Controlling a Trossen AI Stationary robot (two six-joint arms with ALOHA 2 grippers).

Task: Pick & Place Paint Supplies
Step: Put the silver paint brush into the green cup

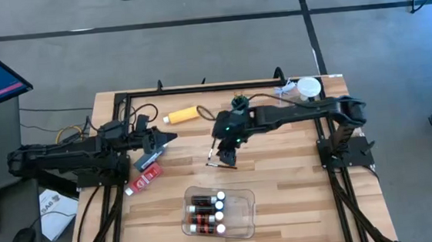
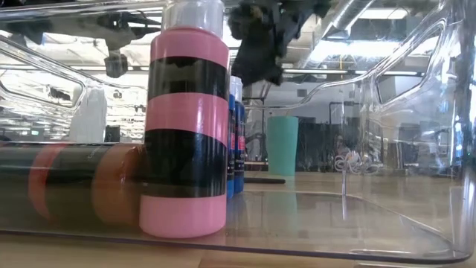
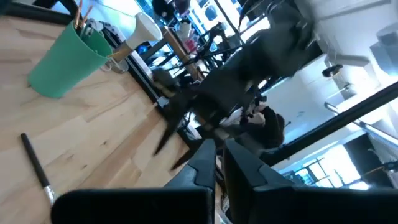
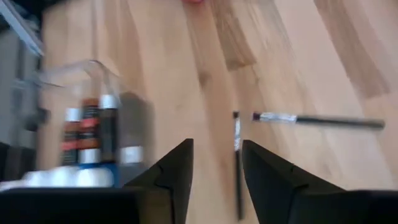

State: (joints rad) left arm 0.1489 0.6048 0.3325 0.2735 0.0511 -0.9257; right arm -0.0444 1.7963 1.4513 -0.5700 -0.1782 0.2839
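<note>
Your clear tray (image 1: 242, 212) at the bench's (image 1: 298, 184) six o'clock edge holds several small white-capped paint bottles (image 1: 205, 212), some lying on their sides and others standing upright, and the teal cup (image 3: 68, 59) stands with brush handles in it. Counted loose on the wood: two dark-handled brushes (image 4: 317, 120) under the right gripper (image 4: 216, 163), whose fingers are spread with one brush lined up between them, one yellow bottle (image 1: 181, 115) near twelve o'clock, and one red tube (image 1: 146, 177) toward nine. Your left gripper (image 3: 219, 163) sits at nine o'clock with fingers nearly pressed together, pinching nothing; grey floor surrounds the bench.
</note>
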